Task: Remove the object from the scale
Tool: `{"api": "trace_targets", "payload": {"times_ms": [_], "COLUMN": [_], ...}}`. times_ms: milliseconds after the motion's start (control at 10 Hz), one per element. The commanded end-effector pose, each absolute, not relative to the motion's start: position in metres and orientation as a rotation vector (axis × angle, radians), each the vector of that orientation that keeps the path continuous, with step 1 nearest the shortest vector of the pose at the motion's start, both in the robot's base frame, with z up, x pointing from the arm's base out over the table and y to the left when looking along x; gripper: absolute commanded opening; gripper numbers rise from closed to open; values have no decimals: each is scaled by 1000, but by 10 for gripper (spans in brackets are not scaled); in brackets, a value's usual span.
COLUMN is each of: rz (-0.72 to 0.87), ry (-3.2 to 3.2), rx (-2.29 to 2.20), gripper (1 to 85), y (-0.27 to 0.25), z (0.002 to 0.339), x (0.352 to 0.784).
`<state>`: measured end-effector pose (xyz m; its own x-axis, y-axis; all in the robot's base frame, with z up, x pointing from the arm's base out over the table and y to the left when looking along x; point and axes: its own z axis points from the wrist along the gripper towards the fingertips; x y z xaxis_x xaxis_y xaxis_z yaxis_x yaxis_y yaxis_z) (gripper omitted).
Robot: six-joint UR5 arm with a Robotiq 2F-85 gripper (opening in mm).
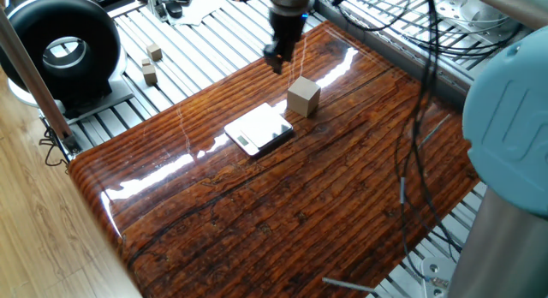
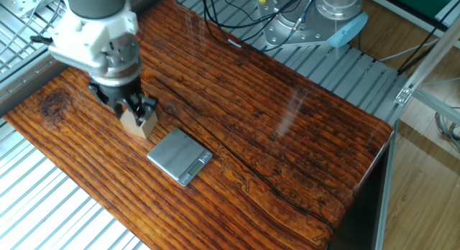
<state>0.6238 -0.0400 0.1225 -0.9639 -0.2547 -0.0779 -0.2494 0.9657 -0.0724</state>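
The tan wooden cube (image 1: 303,98) stands on the wooden tabletop just beyond the far corner of the scale (image 1: 259,128), off its plate. The scale is a thin silver slab with a dark display strip, and nothing lies on it. My gripper (image 1: 276,62) hangs above and to the left of the cube, open and empty, clear of it. In the other fixed view the gripper (image 2: 133,108) partly hides the cube (image 2: 143,125), which sits up and left of the scale (image 2: 180,156).
Two much smaller wooden cubes (image 1: 151,62) lie on the slatted metal bench at the back left, next to a black round device (image 1: 60,45). Cables (image 1: 428,84) hang at the right. The glossy wooden board (image 1: 300,212) ends near a thin rod (image 1: 347,283).
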Motion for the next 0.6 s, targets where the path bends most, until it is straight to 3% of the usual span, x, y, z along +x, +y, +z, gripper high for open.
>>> {"api": "trace_targets", "payload": {"times_ms": [0,500], "rz": [-13,-79], "ry": [3024,3002], "rx": [-216,-169], "gripper": [10,10], "y": [13,32], "z": [136,134], "x": [638,639]}}
